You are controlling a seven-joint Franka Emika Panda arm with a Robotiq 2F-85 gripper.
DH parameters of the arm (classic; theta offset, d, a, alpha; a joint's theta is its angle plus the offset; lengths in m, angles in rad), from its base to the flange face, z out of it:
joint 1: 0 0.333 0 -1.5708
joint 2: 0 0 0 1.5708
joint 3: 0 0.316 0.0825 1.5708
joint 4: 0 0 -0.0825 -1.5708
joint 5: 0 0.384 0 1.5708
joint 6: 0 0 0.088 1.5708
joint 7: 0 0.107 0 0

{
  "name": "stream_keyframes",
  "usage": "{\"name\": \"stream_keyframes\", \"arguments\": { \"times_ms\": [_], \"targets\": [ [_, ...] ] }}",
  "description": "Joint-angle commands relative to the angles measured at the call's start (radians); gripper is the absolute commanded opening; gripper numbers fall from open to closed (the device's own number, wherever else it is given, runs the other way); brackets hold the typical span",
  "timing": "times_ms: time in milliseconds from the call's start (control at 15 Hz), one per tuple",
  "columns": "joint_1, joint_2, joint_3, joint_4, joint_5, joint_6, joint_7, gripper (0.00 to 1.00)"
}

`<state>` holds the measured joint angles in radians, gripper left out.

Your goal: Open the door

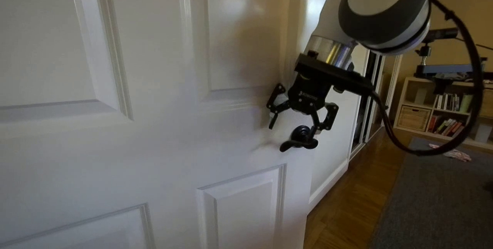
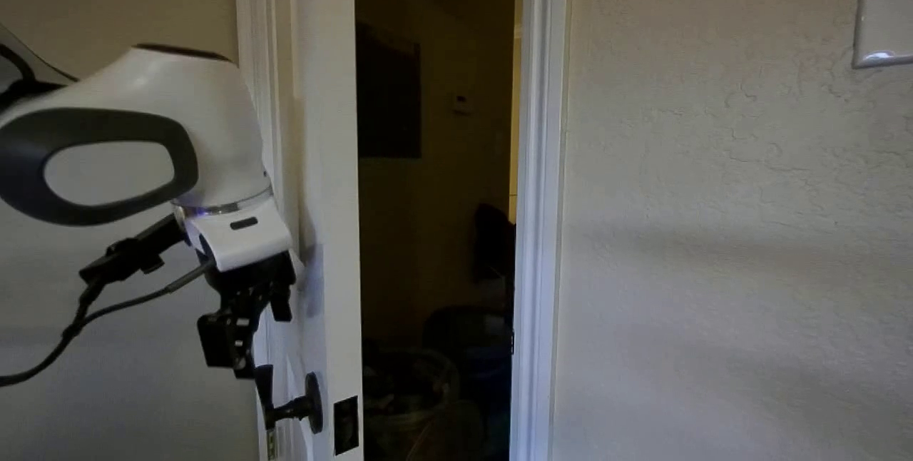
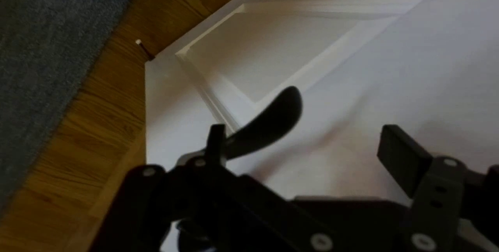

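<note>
At left in both exterior views, we see the glossy white panelled door (image 1: 161,145), ajar, its black lever handle (image 1: 301,138) beneath fingers (image 3: 403,158) spread wide. Their housing (image 1: 308,98) reads "ROBOTIQ".

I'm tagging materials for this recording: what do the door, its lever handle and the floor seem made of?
Door: seemingly painted, glossy white with bright highlights; core material hidden.
Lever handle: probably metal, satin black, judging by its smooth, low-shine surface.
Floor: wood or wood-look, brown with visible grain; finish unclear.
</note>
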<state>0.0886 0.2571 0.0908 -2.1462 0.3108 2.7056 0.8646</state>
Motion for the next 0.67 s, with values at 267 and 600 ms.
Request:
{"name": "stream_keyframes", "arguments": {
  "times_ms": [267,600],
  "targets": [
    [-0.026,-0.281,0.054,-0.047,0.221,-0.372,-0.386,1.0],
    [-0.029,-0.376,-0.006,-0.063,0.088,-0.705,-0.364,1.0]
  ]
}}
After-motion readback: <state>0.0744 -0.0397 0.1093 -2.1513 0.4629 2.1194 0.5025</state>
